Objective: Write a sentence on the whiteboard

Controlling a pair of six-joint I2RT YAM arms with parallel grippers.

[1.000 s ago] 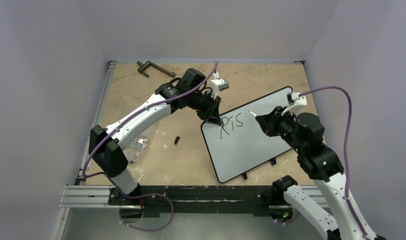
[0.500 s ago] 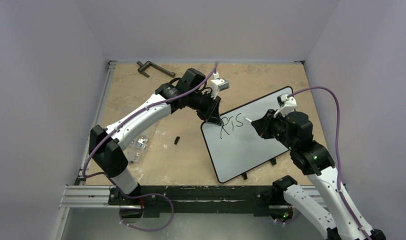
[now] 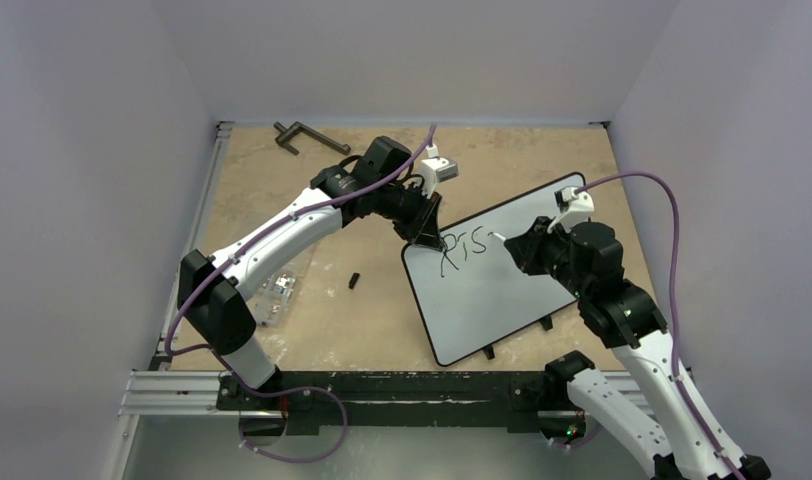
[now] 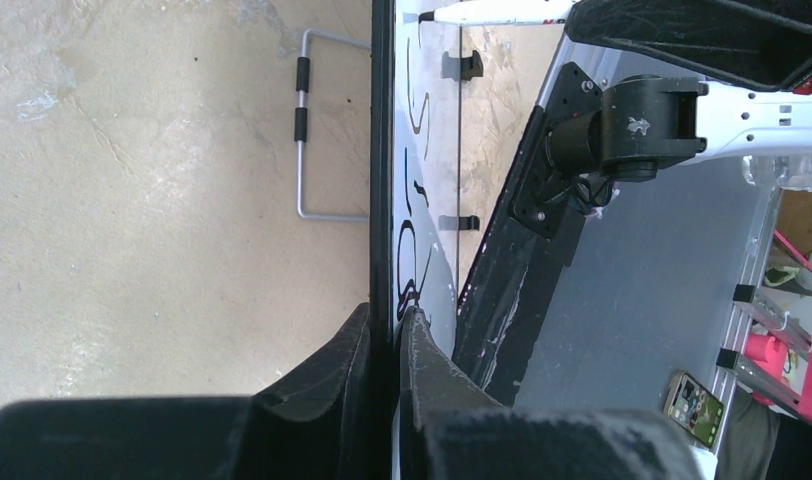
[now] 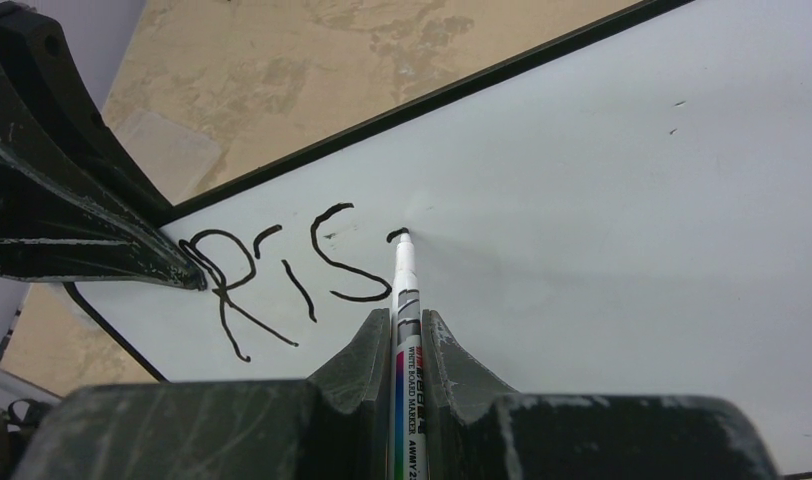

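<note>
whiteboard (image 3: 502,300) sits right of centre on the desk (image 3: 362,320), skewed, one corner pointing at the arm bases. left pincer (image 3: 428,233) is pinched narrow on the board's far-left corner, one finger on each side of the black rim (image 4: 381,150). right pincer (image 5: 407,322) is clamped tight on a marker (image 5: 405,285) over the board's upper half, tip on the surface. sentence (image 5: 282,275) reads "RIS" plus a short stroke at the tip; the R sits right beside the left pincer.
</note>
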